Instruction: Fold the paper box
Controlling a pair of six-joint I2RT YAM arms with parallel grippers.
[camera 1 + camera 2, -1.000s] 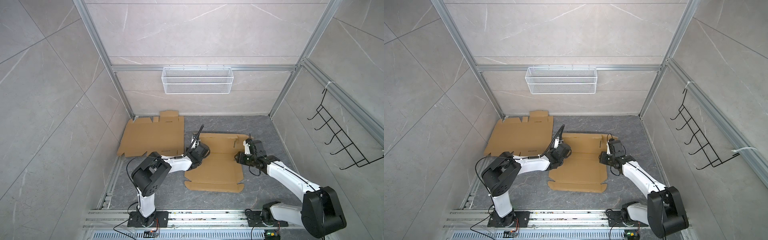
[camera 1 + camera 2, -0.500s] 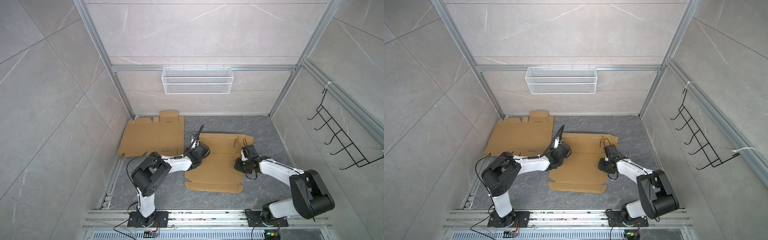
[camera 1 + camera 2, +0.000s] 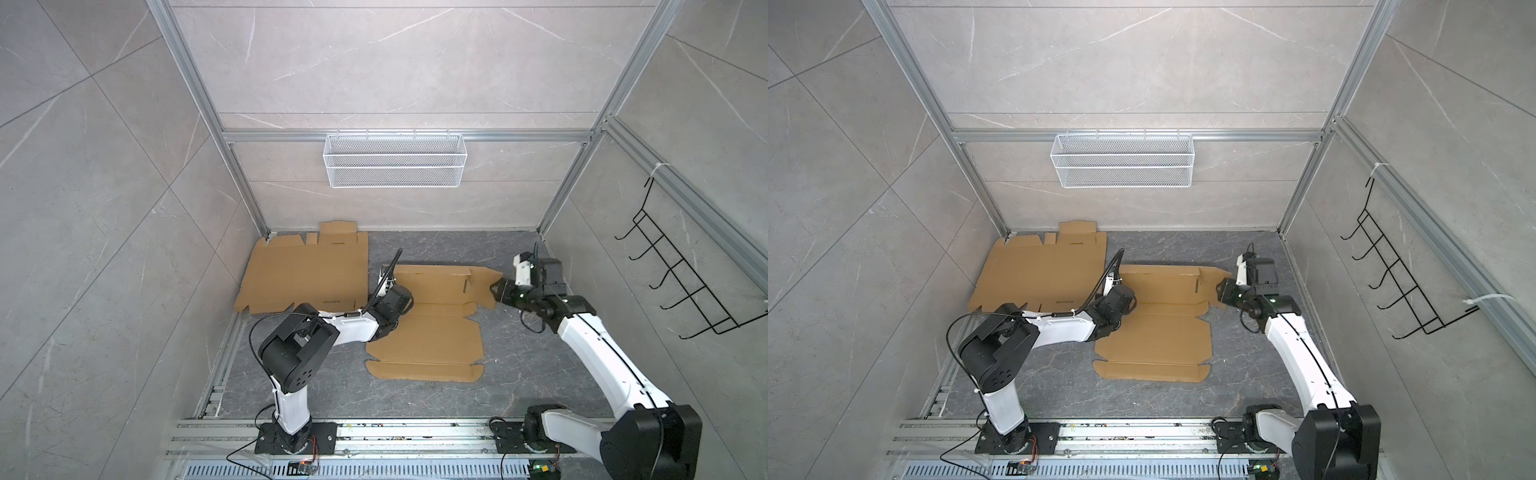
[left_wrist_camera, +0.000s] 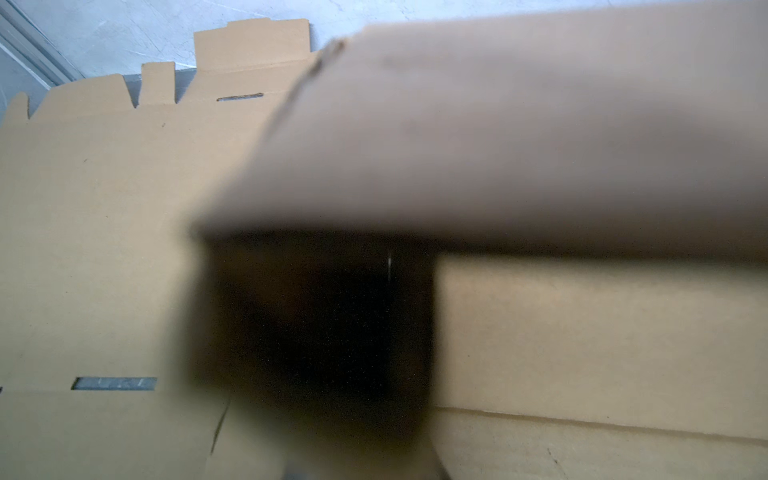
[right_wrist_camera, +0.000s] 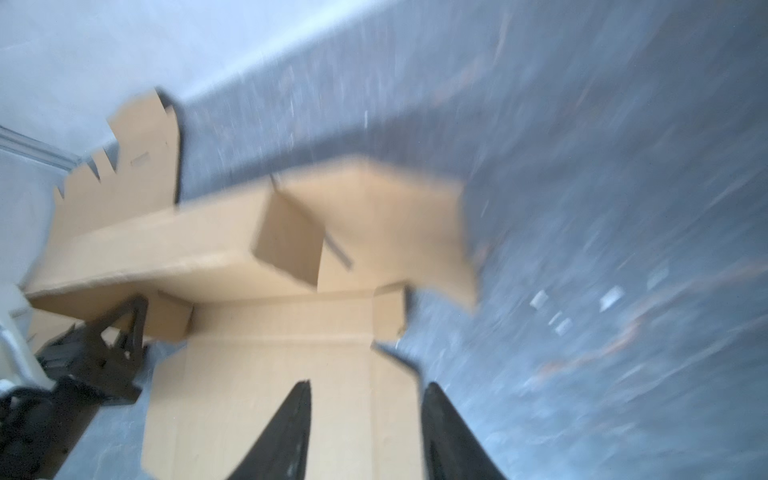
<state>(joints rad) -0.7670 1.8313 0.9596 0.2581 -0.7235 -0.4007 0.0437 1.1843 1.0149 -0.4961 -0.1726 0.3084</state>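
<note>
1. Rail point(image 3: 395, 434), front edge: both arm bases bolted on it.
2. Floor point(image 3: 519, 374): grey, marbled.
3. Paper box point(image 3: 432, 336): brown cardbd blank at ctr of floor, btwn the two arms. Near flap and main panel lie flat. Far panel stands part-raised, clearest in right wrist view point(image 5: 270, 374), w/ a side flap bent inward at its right end.
4. Left gripper point(image 3: 399, 301): at the box's left edge, by the raised far panel. Clenched. Can't tell if cardbd is pinched, as blurred cardbd close to the lens fills most of the left wrist view.
5. Right gripper point(image 3: 496, 291): at the pointed right-end flap of the far panel; not touching. Released: fingers point(image 5: 291, 424) spread, nothing btwn them. Wrist pic motion-blurred.
6. Hook rack point(image 3: 681, 286): black wire, on right wall.
7. Spare blank point(image 3: 307, 274): unfolded, flat on floor in far-left corner, just beside the box. Also seen in left wrist view point(image 4: 104, 228).
8. Wire basket point(image 3: 395, 166): white mesh, hung on back wall above the floor.
</note>
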